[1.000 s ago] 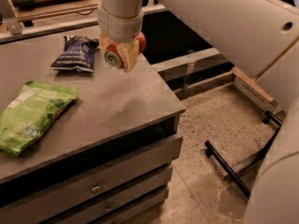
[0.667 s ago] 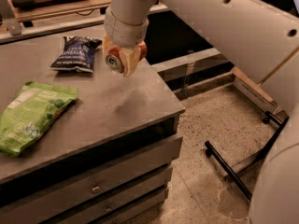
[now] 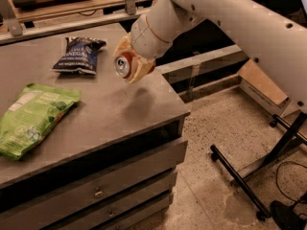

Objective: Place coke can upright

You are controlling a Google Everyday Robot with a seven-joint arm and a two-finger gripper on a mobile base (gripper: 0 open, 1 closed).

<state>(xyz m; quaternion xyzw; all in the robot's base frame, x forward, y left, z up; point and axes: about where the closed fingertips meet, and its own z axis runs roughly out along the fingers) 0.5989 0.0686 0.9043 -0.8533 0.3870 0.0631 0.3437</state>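
The coke can is a small red can with a silver top. It lies tilted on its side in the air, top facing the camera, above the right part of the grey counter. My gripper is shut on the coke can, its pale fingers wrapped around the can's body. The can hangs well above the counter and casts a faint shadow below.
A dark blue chip bag lies at the counter's back. A green snack bag lies at the front left. The counter's right edge is close under the can. Drawers sit below. Black metal legs stand on the floor at right.
The arm has swung so the can's silver top now faces the camera, and the gripper with the can has shifted slightly right over the counter.
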